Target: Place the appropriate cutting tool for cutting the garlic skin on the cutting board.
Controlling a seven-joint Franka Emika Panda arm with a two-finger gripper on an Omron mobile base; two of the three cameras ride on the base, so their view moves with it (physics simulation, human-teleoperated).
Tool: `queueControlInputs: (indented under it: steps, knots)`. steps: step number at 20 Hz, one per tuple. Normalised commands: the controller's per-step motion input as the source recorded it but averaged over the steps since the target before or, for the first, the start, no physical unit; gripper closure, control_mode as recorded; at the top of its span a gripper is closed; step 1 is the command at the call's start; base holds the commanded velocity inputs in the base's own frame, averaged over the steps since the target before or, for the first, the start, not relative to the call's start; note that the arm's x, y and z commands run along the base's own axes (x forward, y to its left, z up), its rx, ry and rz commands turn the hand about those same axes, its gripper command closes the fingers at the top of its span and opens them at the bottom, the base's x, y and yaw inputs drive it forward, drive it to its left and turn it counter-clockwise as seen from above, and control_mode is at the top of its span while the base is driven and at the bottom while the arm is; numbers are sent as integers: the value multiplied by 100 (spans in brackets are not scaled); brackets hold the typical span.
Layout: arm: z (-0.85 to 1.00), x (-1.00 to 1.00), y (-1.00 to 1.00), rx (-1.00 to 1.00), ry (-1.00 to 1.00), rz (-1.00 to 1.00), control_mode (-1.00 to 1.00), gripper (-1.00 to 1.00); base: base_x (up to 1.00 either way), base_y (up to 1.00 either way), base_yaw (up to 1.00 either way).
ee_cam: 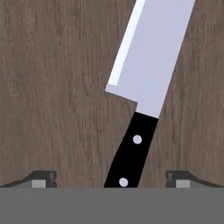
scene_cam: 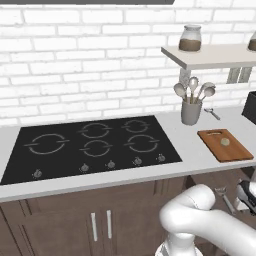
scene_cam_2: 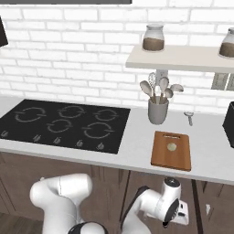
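Note:
In the hand view, a knife [ee_cam: 140, 87] with a black riveted handle and a silver-grey blade lies against dark brown wood, its blade pointing up and slightly right. My gripper [ee_cam: 112, 180] is open, its fingertips [ee_cam: 43, 178] wide apart on either side of the handle's end and not touching it. In the base views my hand [scene_cam_2: 174, 211] hangs low, below the counter's front edge. On the counter to the right, the orange-brown cutting board [scene_cam: 236, 150] [scene_cam_2: 161, 158] carries the small pale garlic [scene_cam: 225, 142] [scene_cam_2: 172, 146].
A grey holder of pale beige spoons and ladles [scene_cam: 191, 107] [scene_cam_2: 158, 106] stands behind the board, with a small silver tool [scene_cam_2: 189, 117] beside it. The black cooktop [scene_cam: 95, 142] covers the counter's left. A shelf with jars [scene_cam_2: 153, 39] hangs above. A dark appliance [scene_cam_2: 229, 123] sits far right.

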Motion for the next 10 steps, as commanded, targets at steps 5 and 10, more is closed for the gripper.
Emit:
queueControlInputs:
  steps: [5, 10]
  knots:
    - [-20, 0, 0, 1, 0, 0, -100, 100, 0, 0, 0]
    - [-1, 1, 9, 0, 0, 0, -100, 100, 0, 0, 0]
